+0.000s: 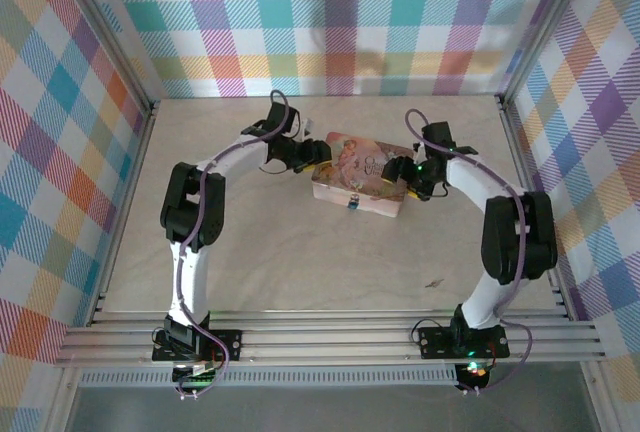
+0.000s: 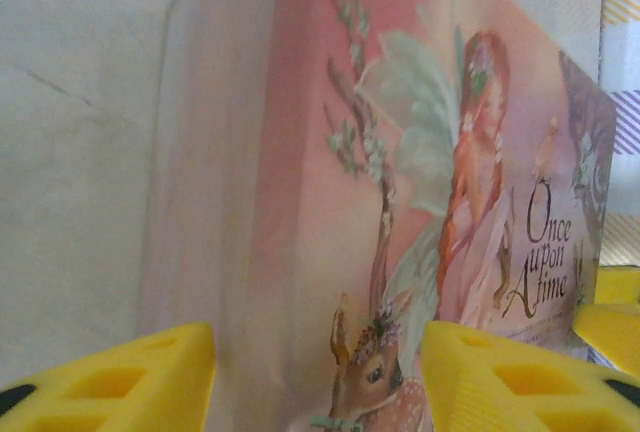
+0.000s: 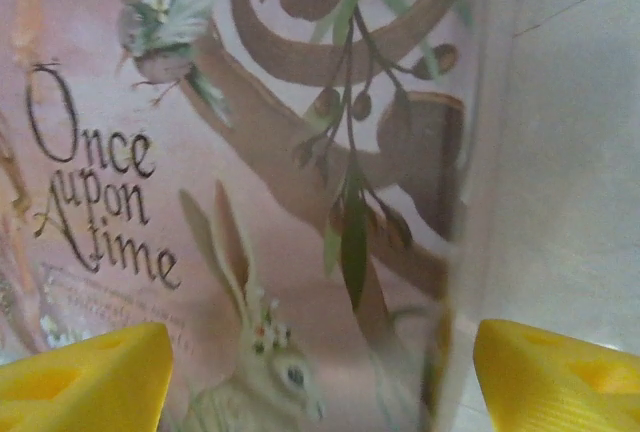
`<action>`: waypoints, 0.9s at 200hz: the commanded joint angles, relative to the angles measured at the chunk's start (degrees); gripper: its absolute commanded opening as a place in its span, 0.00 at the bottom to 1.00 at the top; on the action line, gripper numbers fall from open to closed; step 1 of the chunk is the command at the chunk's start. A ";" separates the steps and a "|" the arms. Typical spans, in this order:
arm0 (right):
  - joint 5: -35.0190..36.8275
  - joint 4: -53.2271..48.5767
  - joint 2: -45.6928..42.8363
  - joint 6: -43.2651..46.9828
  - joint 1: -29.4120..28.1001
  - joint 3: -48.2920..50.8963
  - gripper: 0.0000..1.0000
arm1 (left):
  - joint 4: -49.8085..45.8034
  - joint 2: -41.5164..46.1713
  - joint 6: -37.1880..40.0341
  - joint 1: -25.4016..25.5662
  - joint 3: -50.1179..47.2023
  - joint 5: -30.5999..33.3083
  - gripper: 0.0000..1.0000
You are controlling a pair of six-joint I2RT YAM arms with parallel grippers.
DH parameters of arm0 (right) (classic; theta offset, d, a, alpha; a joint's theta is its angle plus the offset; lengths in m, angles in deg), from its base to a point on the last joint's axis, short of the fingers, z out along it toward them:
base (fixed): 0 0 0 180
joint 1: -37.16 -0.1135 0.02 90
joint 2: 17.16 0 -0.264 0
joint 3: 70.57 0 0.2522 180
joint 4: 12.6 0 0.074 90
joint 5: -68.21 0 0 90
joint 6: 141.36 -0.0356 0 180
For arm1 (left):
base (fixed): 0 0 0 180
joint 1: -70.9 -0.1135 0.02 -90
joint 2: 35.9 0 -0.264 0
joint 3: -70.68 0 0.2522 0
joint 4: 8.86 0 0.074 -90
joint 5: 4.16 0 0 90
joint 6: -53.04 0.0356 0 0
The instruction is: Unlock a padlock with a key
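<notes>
Top view: padlock [image 1: 352, 206] sits at the near edge of the pink tin [image 1: 365, 174], key [image 1: 433, 283] probably the dark speck near-right. Left wrist: left gripper [image 2: 318, 377] spread at the tin's corner. Right wrist: right gripper [image 3: 320, 377] likewise apart; uneven squeezing could skid the tin

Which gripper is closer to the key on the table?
Right. The right gripper is at the pink tin's right end, the key nearer its base; the left gripper is at the tin's left end.

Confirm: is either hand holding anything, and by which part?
Nothing visibly held: left hand and right hand, both open, each straddle one end of the pink tin; contact cannot be told.
</notes>
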 commanded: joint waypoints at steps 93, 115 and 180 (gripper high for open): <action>-6.93 -0.19 9.67 -2.03 -7.47 -16.00 0.34 | -3.40 5.11 -0.99 -1.17 -2.30 -1.76 0.32; -7.37 -1.01 12.24 -2.39 -9.81 -20.46 0.34 | -3.11 7.71 -0.99 -2.73 -4.53 -1.23 0.32; -9.83 -3.44 22.17 -3.96 -16.65 -34.39 0.35 | -3.47 14.17 0.51 -9.40 -13.13 -0.43 0.32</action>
